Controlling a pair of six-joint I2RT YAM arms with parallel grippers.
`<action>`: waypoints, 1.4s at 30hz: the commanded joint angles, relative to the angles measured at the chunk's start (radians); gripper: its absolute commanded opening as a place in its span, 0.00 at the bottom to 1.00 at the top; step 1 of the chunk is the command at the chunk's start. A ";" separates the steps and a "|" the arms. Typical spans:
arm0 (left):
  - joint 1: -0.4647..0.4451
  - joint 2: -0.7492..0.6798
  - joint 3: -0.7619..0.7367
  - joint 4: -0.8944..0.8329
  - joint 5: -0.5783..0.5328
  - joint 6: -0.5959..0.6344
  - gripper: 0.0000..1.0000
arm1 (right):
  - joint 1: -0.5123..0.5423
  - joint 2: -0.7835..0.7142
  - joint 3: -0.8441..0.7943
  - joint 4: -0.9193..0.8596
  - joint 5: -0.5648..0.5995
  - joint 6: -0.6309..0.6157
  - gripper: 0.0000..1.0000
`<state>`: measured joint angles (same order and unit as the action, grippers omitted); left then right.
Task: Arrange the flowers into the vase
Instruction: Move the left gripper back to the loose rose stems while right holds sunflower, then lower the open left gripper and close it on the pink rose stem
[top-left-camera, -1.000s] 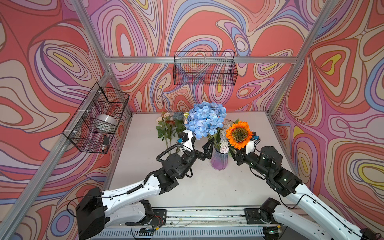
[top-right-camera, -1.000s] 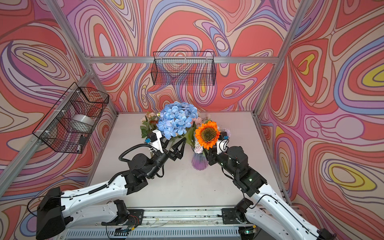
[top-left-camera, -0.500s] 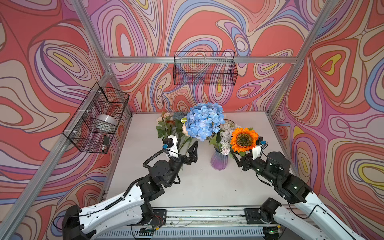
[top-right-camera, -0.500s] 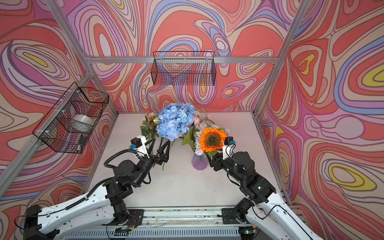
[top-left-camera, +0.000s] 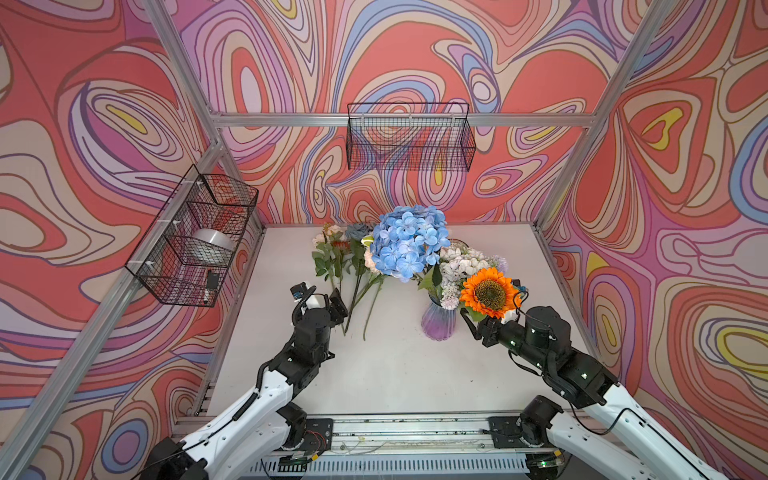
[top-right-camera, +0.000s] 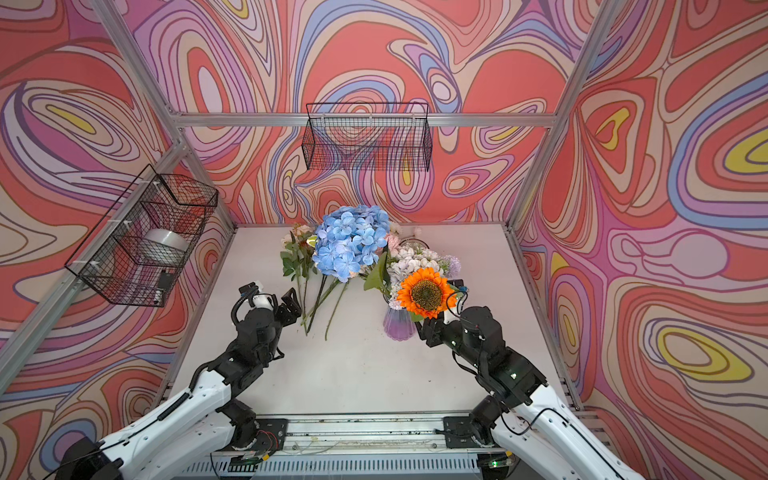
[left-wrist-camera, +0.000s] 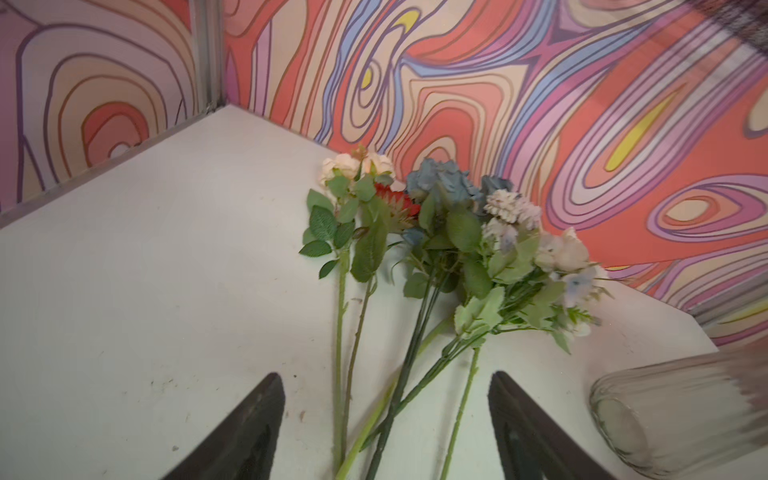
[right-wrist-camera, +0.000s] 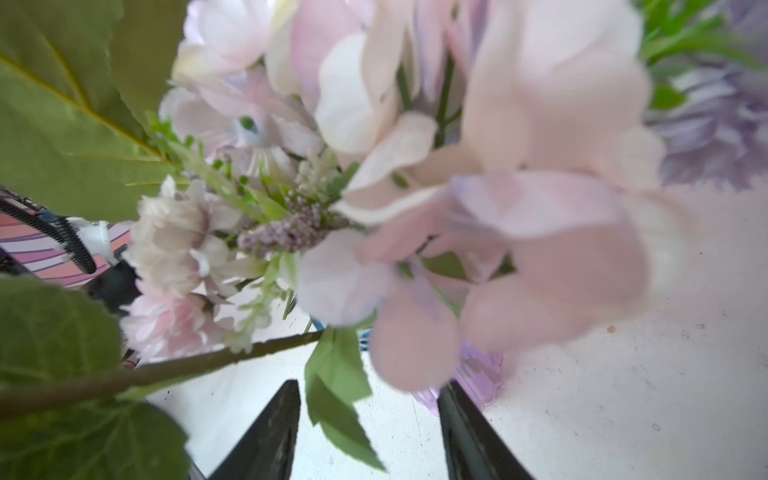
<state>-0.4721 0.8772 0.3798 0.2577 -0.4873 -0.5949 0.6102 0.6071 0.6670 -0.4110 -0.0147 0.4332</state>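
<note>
The white table (top-left-camera: 395, 374) spreads out ahead of me, with one black wire basket (top-left-camera: 409, 141) hanging on the far wall and another (top-left-camera: 191, 245) on the left wall. The biggest of the flowers, the blue hydrangea (top-left-camera: 409, 245), stands up out of the vase and leans far and left, so in both top views its head covers part of what lies behind it. To its left the loose flowers (top-left-camera: 349, 266) lie flat on the table, heads toward the far wall and green stems running back toward me; my left wrist view shows cream roses, a dull blue bloom and a red one among them (left-wrist-camera: 436, 232). Pale lilac and white clusters (top-left-camera: 461, 262) fill the right side of the vase, and the orange sunflower (top-left-camera: 489, 292) sits just near and right of them, facing upward. The purple ribbed vase (top-left-camera: 438, 322) stands right of centre. My left gripper (left-wrist-camera: 384, 374) is spread wide over the near ends of the loose stems, gripping none. My right gripper (right-wrist-camera: 370, 382) sits just right of the vase under the sunflower, jaws apart with only a leaf between them, holding nothing.
</note>
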 joint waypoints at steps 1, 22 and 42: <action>0.105 0.114 0.031 0.015 0.142 -0.071 0.69 | 0.002 0.009 -0.018 0.034 0.017 0.008 0.56; 0.349 0.897 0.702 -0.462 0.420 -0.015 0.65 | 0.002 0.031 -0.041 0.081 0.082 -0.017 0.60; 0.349 1.020 0.741 -0.477 0.423 -0.022 0.23 | 0.002 0.025 0.054 -0.025 0.152 -0.061 0.76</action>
<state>-0.1299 1.8774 1.1084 -0.1905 -0.0666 -0.6174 0.6102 0.6422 0.6907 -0.4076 0.1001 0.3969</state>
